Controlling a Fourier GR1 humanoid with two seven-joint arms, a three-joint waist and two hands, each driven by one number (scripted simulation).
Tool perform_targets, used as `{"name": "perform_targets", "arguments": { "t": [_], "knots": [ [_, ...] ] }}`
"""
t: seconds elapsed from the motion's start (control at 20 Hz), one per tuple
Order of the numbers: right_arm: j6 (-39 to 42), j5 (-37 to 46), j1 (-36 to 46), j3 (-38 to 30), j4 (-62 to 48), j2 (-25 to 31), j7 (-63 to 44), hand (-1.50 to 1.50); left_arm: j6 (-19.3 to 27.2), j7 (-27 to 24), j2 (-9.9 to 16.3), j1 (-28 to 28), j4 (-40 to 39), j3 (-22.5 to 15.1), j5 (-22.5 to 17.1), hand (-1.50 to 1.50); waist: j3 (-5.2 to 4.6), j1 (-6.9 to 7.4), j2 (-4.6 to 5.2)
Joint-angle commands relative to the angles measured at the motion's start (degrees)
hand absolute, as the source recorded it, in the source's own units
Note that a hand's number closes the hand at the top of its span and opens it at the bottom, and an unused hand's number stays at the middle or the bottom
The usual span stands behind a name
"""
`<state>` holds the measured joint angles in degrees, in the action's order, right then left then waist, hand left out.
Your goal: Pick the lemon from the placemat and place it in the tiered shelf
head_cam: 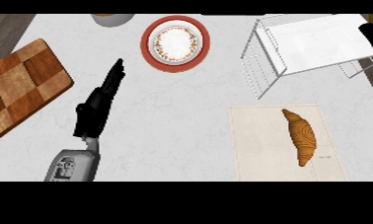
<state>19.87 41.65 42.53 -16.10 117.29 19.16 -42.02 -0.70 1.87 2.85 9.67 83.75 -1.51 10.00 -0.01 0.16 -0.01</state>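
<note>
A beige placemat (255, 144) lies at the lower right with a brown croissant (300, 136) on it; no lemon shows anywhere. Behind the mat stands the white wire tiered shelf (320, 45), and nothing is visible on its top tier. My left hand (94, 112) is at the left over the bare counter, fingers straight and pointing away, holding nothing. A small black shape at the right edge over the shelf looks like part of my right hand (367, 33); most of it is cut off by the edge.
At the back centre sits a red-rimmed plate (175, 44) with a patterned white middle. A checkered wooden cutting board (25, 85) lies along the left edge. The rim of a bowl (111, 18) shows at the back left.
</note>
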Motion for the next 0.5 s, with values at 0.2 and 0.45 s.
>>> {"name": "perform_targets", "arguments": {
  "t": [0.2,0.45],
  "knots": [
    [-7.0,5.1,3.3,2.2,-12.2,5.1,8.7,1.5,-1.9,-2.6,1.5,-0.8,-2.2,1.6,-1.2,0.0,-0.02,0.24,0.09],
    [-18.4,12.4,0.4,6.4,-19.9,1.8,14.3,1.5,-2.7,1.0,2.2,-0.7,1.9,1.5,-1.7,0.0,0.01,0.57,0.08]
  ]
}}
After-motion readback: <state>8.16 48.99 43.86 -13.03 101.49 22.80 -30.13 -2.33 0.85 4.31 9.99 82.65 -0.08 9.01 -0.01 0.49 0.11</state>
